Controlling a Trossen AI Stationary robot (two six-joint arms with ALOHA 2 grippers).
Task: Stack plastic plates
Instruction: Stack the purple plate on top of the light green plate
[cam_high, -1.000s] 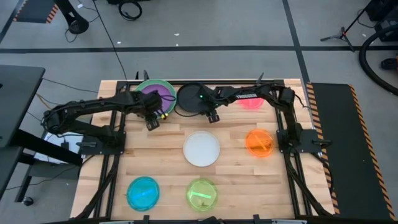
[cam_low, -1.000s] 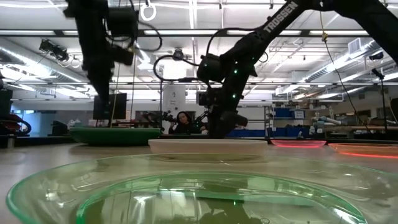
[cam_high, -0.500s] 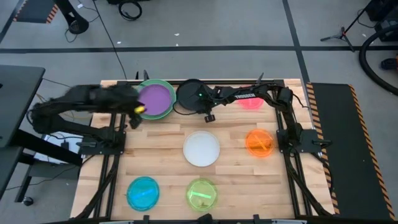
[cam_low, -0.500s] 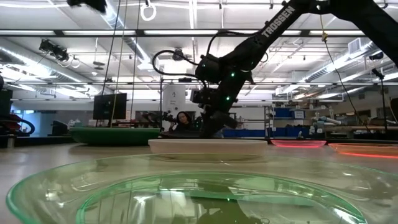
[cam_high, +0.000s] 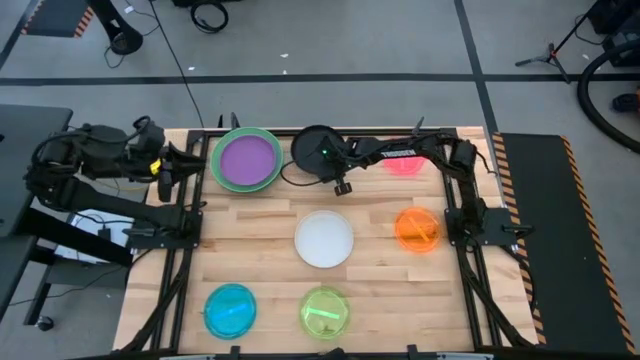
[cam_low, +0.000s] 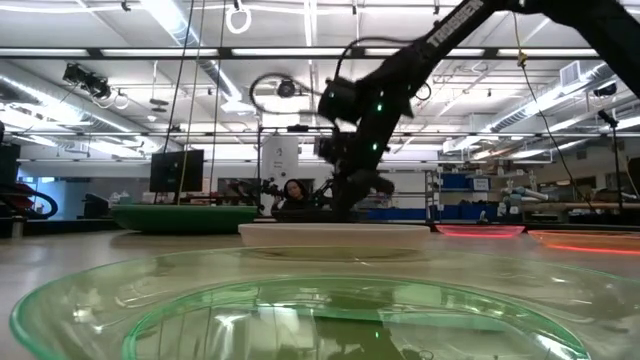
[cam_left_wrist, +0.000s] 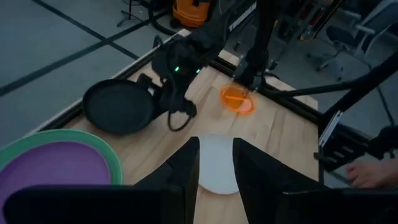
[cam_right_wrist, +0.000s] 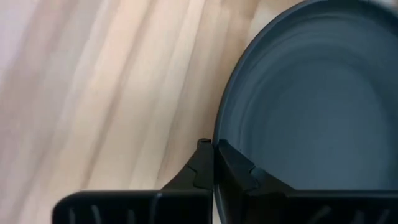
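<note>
Landmark: the purple plate (cam_high: 246, 160), lying in the green plate (cam_high: 218, 175) at the far left of the desk (cam_high: 375, 290); I place everything from it.

Right gripper: my right gripper (cam_high: 341, 184) sits to the right of the purple plate, at the near rim of the black plate (cam_high: 316, 152). In the right wrist view its fingers (cam_right_wrist: 205, 168) are pinched together on that rim, so I judge it is clamped on the black plate.

Left gripper: my left gripper (cam_high: 168, 172) is pulled back to the left of the purple plate, over the desk's left rail. Its fingers (cam_left_wrist: 186, 177) stand apart with nothing between them.

Black plate: just right of the purple plate, close to the green rim but apart from it as far as I can tell.

Key relation: the purple plate lies directly left of the black plate I hold, along the desk's far edge; my right arm is the one engaged, so I judge a lift and a short carry leftward is what comes next.

Other plates: white plate (cam_high: 324, 238) nearer and to the right; orange plate (cam_high: 417, 228) further right; pink plate (cam_high: 404, 165) beyond the black one; blue plate (cam_high: 231, 309) and yellow-green plate (cam_high: 325, 312) at the near edge.

Progress: one plate nested so far, most not yet stacked.
</note>
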